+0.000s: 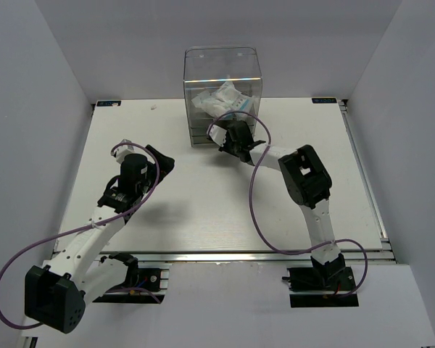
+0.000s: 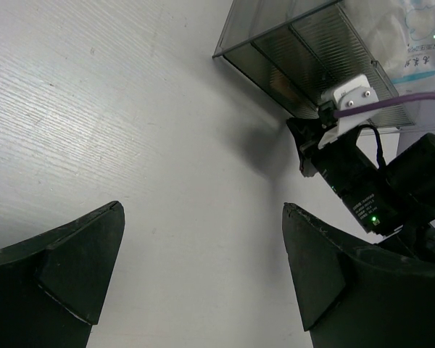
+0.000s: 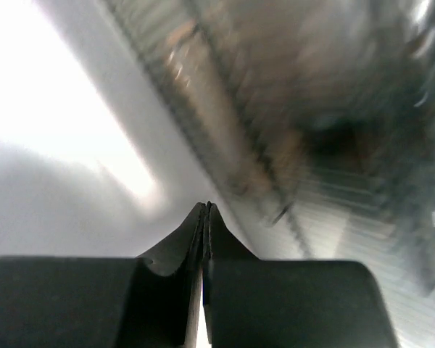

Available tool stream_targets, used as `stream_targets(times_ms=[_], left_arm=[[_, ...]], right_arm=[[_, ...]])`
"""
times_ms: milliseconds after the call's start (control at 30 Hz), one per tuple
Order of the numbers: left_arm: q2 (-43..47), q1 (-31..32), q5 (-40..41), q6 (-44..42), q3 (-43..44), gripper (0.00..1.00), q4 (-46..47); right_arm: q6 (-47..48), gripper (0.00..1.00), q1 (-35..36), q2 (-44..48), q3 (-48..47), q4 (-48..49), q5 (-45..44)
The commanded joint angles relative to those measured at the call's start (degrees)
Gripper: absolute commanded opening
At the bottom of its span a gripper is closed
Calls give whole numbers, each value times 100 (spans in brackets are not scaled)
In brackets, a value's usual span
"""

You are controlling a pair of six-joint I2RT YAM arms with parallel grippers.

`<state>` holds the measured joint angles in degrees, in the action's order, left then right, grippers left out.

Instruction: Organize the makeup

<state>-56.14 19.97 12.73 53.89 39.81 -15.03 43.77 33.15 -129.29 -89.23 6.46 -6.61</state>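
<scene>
Claws held nothing: the right claw [image 3: 205, 209] was shut at the foot of the clear drawer box [image 1: 223, 69] by the bench's [image 1: 196, 210] far edge; the left claw [image 1: 158, 161] gaped wide nearer the left edge. A white-blue packet [image 1: 226, 100] lay inside the box.

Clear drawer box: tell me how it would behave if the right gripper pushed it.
The clear drawer box looks rigid, unlikely to flex. Standing tall on the smooth table, it may slide, or tip if pushed high. The shut right gripper sits low, favouring sliding.
</scene>
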Motion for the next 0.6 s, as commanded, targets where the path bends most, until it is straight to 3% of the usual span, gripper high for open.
stream_targets(times_ms=[0, 67, 167, 200, 267, 300, 367, 467, 567], left_arm=[[95, -45, 54, -10, 0, 98, 0], [112, -45, 89, -19, 18, 98, -26], [217, -54, 212, -1, -17, 98, -18], [252, -63, 230, -10, -26, 98, -9], [340, -72, 300, -19, -70, 98, 26], [367, -72, 309, -45, -79, 98, 35], [419, -72, 274, -115, -123, 98, 131], [428, -81, 107, -247, -202, 98, 359], [385, -89, -147, -344, -220, 98, 571]], right_arm=[[-88, 1, -28, 676, 457, 365, 168], [-210, 4, -27, 1096, 730, 374, 326], [-490, 15, -45, 1746, 1196, 173, 607], [-605, 27, -71, 1915, 1319, 102, 748], [-1008, 37, -141, 2484, 1618, -74, 1160], [-1150, 51, -185, 2679, 1715, -283, 1301], [-1414, 61, -317, 3266, 1935, -557, 1835], [-1845, 89, -501, 4005, 2233, -970, 2408], [-2354, 89, -738, 4640, 2436, -1191, 2761]])
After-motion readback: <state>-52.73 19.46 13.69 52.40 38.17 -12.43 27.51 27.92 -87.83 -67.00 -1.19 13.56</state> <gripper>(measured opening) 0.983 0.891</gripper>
